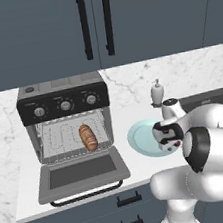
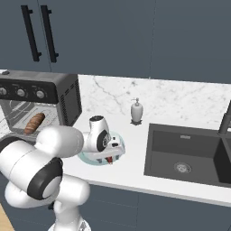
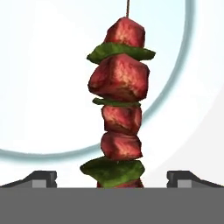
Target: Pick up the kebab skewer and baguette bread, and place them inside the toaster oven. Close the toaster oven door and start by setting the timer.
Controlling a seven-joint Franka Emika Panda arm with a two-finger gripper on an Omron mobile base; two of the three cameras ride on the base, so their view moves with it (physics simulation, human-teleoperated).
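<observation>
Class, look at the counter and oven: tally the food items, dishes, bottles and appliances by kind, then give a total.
Skewer: 1
Baguette: 1
Plate: 1
Soap bottle: 1
Toaster oven: 1
Total: 5

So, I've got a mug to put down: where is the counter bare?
Bare counter lies between the plate and the sink, in front of the soap bottle. It is crowded by the oven, its door down, with the gripper over the plate.
</observation>
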